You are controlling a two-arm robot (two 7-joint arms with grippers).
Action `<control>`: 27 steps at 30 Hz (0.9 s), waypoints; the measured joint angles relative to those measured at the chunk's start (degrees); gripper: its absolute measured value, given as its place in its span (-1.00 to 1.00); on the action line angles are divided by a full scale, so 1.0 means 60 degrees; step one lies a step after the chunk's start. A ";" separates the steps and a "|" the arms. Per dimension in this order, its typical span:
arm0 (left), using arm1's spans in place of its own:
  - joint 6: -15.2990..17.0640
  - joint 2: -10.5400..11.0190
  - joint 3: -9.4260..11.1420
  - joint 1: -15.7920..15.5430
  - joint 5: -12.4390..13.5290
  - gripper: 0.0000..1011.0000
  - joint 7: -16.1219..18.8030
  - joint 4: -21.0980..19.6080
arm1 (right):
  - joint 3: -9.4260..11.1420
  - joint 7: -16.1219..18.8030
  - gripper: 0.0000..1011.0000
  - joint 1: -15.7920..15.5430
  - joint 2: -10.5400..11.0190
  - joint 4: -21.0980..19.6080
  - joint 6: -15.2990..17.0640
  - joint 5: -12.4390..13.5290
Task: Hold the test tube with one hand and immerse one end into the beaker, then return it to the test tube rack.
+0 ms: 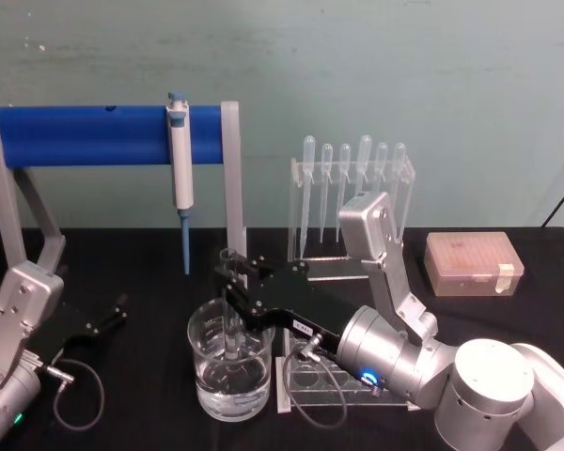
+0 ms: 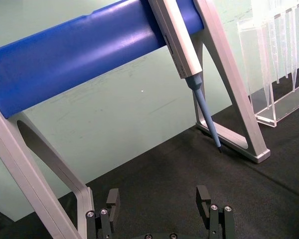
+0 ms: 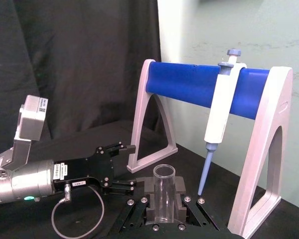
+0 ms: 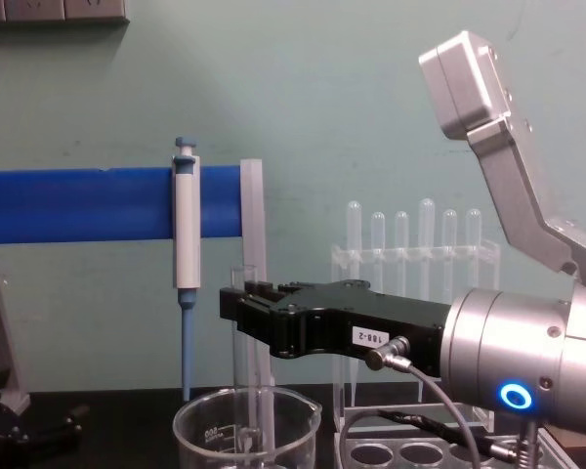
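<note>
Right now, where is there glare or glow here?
Head view: the right arm's blue ring glows, and the water in the beaker glints below the right pincer holding the glass tube. Left wrist view: past the idle left pincer, a pale sheen runs along the blue bar. Chest view: that ring glows.

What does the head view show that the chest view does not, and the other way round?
Head view: the liquid in the beaker and the orange box. Chest view: the digits on the white label of the right gripper. Both: that gripper shut on the upright test tube, whose lower end is inside the beaker. The left gripper is parked, open, at the left.
</note>
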 joint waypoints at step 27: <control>0.0000 0.0000 -0.0001 0.0000 0.0000 0.98 0.0000 0.0000 | 0.0000 0.0000 -0.55 -0.0001 0.0001 0.0000 0.0000 0.0000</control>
